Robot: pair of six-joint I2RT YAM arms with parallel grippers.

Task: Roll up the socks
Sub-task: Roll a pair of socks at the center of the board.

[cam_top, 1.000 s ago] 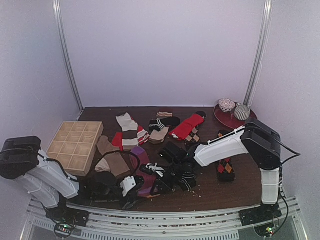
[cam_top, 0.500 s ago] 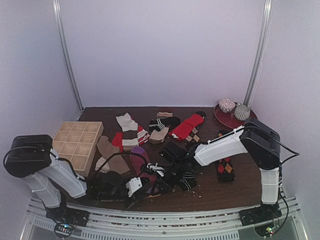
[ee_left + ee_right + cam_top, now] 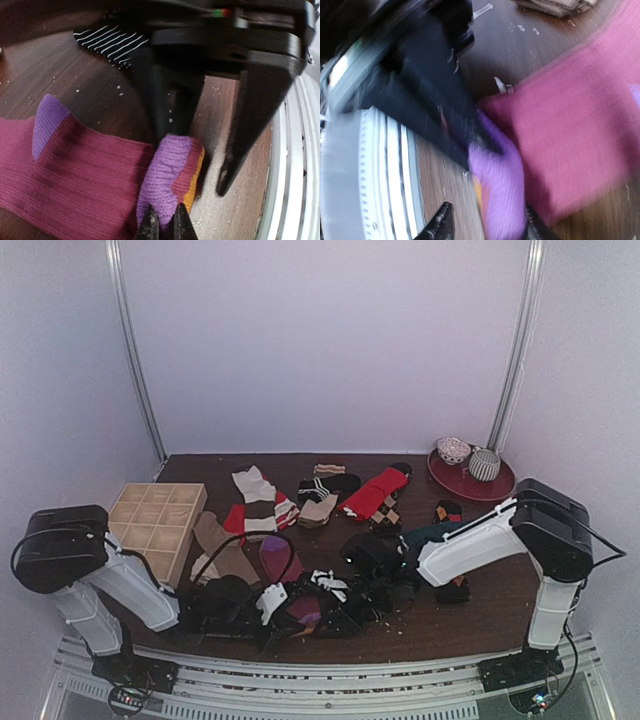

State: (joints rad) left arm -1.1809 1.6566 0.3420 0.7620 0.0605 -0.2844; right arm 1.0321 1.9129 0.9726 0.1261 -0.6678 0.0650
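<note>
A magenta-purple sock (image 3: 75,175) lies flat near the table's front edge, and in the top view it (image 3: 282,558) shows between the two arms. Its folded end (image 3: 170,170), purple with an orange strip, is pinched by my left gripper (image 3: 166,226), which is shut on it. My right gripper (image 3: 489,227) is open, with the same blurred purple end (image 3: 500,190) between its fingers; I cannot tell whether they touch it. In the top view the left gripper (image 3: 283,606) and right gripper (image 3: 345,608) meet over the sock. A black-and-white striped sock (image 3: 112,45) lies just beyond.
More socks lie behind: red (image 3: 375,490), tan (image 3: 222,552), cream-striped (image 3: 258,490) and an argyle one (image 3: 455,588) partly under the right arm. A wooden compartment box (image 3: 150,525) stands at left. A red plate (image 3: 455,480) with two rolled balls sits back right. The table's metal front rail (image 3: 300,165) is close.
My left gripper has shut on the sock's purple end. The right gripper has opened from shut, and its arm has shifted to the right.
</note>
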